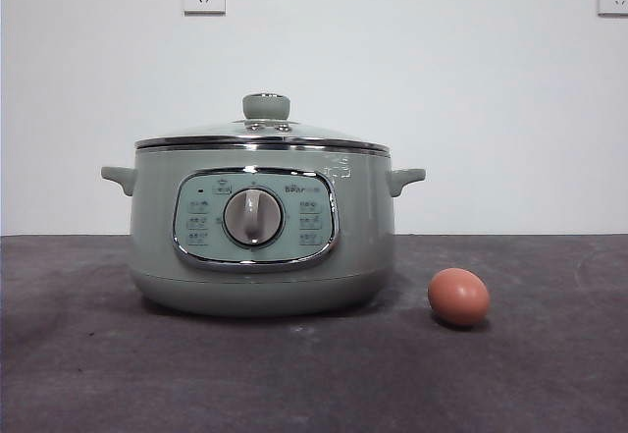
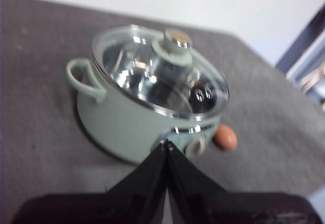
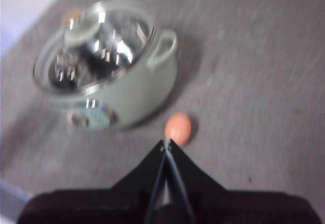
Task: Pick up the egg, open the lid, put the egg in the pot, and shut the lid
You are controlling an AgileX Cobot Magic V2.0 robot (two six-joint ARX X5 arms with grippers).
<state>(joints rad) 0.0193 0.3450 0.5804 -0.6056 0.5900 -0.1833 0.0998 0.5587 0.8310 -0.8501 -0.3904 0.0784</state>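
I am looking at the start of the job: the egg [image 1: 458, 297] is lying on its side on the grey table [image 1: 88, 374], just beside the pot [image 1: 263, 232] on its dial side and not touching it, so it is sitting free with bare cloth around it for a top-down grab. The lid [image 1: 262, 136] is resting square on the pot's rim with its knob [image 1: 266, 106] upright, which means the pot is shut and the egg has nowhere to go until that knob is lifted. My right gripper [image 3: 166, 146] is hanging above the table with the egg just past its tips, jaws pressed together and holding nothing; I am judging that it is the one placed to take the egg, and it needs to spread first. My left gripper [image 2: 166, 145] is hovering back in front of the pot, likewise clenched and empty, looking down on the lid, which suits it for the knob. The right wrist picture is blurred, so I am only guessing that the egg lies slightly off the jaw line.
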